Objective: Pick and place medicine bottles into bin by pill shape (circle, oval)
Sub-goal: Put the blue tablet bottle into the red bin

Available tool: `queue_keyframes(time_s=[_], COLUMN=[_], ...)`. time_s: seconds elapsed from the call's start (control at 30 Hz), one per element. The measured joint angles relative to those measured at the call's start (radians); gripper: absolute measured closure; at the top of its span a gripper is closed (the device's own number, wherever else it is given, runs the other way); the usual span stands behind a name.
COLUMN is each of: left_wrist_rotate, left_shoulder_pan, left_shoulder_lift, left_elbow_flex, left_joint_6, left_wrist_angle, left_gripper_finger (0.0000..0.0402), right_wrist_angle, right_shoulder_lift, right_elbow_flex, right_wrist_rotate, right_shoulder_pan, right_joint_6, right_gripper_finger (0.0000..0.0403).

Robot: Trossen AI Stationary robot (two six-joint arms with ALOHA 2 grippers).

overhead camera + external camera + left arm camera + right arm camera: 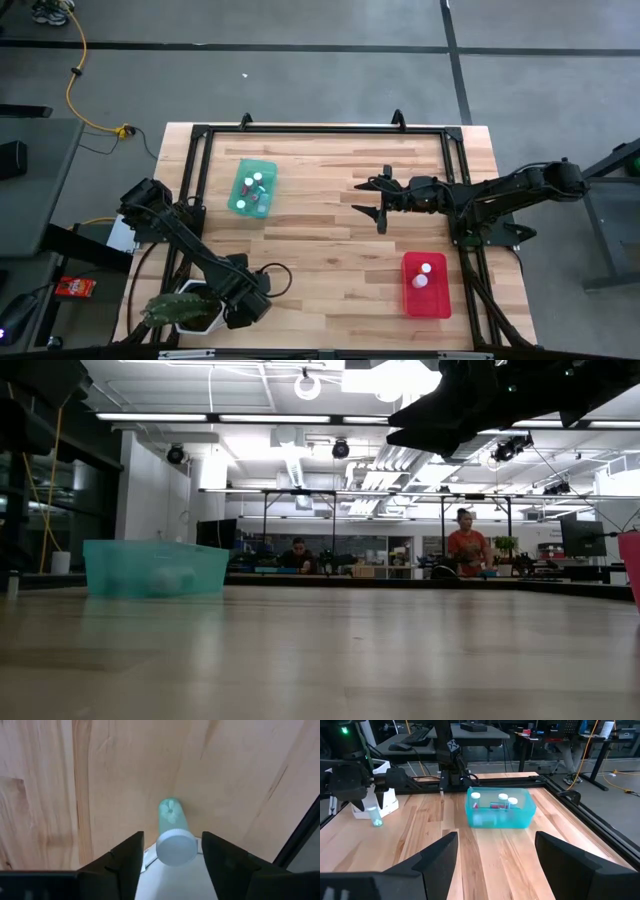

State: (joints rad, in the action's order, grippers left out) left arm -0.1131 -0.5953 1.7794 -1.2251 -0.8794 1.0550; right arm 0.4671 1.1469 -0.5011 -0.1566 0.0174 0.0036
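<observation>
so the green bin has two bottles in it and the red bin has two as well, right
Not quite. The high view shows the green bin holding more than two bottles; the right wrist view shows three white caps. The red bin does hold two.

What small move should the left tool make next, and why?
Probably close a little more. The left tool has its fingers on either side of a white-capped bottle standing upright on the table, with gaps showing beside the cap.

Teal bin; red bin; white-capped pale green bottle; light wood-grain table.
</observation>
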Motion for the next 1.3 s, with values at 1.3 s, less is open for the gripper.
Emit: queue_keyframes(time_s=[1.3], left_wrist_rotate=[0.678], left_shoulder_pan=[0.244], left_shoulder_lift=[-0.230], left_elbow_flex=[-0.047], left_joint_6=[0.675], left_wrist_angle=[-0.318], left_gripper_finger=[0.0308], right_wrist_angle=[-0.022], right_shoulder_lift=[0.000], right_elbow_flex=[-0.001], right_wrist_rotate=[0.001], right_shoulder_pan=[0.000], right_joint_6=[0.018], right_gripper_finger=[0.0143])
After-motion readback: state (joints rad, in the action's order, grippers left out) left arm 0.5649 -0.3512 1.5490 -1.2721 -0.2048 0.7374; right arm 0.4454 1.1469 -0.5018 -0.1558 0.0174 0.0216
